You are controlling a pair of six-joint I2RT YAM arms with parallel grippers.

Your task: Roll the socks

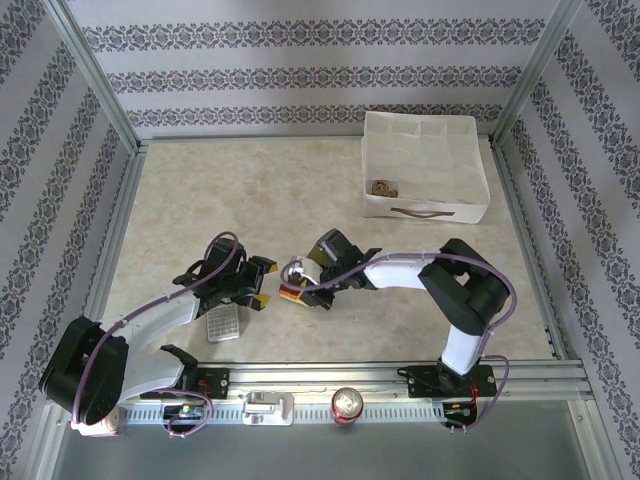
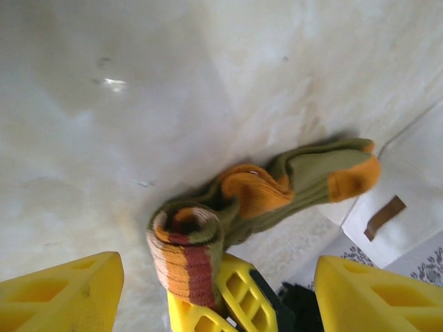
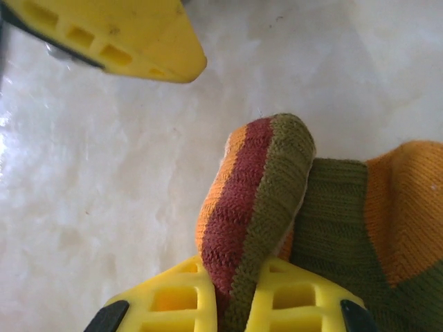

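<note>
The right hand point(image 3: 235, 277) grasps the olive socks point(image 2: 304, 176) by their striped cuffs; left hand point(image 1: 262, 285) released.

socks point(image 1: 296, 291) on table point(image 1: 250, 200) centre | calculator point(image 1: 224, 322) left of it, nearer | box point(image 1: 425, 208) behind it, far right

olive socks point(image 2: 277, 187): 2 | brown roll point(image 1: 382, 187): 1 | calculator point(image 1: 224, 323): 1 | white box point(image 1: 425, 212): 1 | can point(image 1: 347, 404): 1

The socks vanish into the right gripper point(image 3: 235, 294), their feet running off the edge. There's a small brown thing point(image 1: 383, 187) in the box point(image 1: 470, 208), too tiny to name.
</note>
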